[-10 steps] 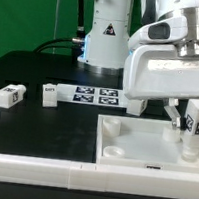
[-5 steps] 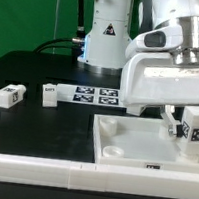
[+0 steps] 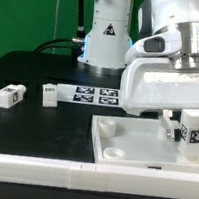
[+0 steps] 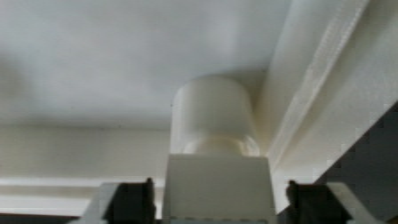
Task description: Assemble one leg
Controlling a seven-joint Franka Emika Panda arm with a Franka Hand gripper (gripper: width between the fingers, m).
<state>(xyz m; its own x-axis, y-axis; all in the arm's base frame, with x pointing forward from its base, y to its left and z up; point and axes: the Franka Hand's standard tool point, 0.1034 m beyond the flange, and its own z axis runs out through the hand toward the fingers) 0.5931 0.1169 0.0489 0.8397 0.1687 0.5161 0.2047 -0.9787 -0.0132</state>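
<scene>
gripper (image 4: 217, 205) fingers pinching the leg (image 3: 195, 129): lower it upright, untilted, onto the tray-like panel (image 3: 123, 141) corner at the exterior view's right.

Behind the work place we see a plain green backdrop (image 3: 27, 18), which fills the exterior view's left side down to the table edge. The table (image 3: 43, 131) itself is black and matt, with a white bar (image 3: 39, 168) along its near edge. The light is even and soft, and we find only weak shadows on the dark surface
</scene>
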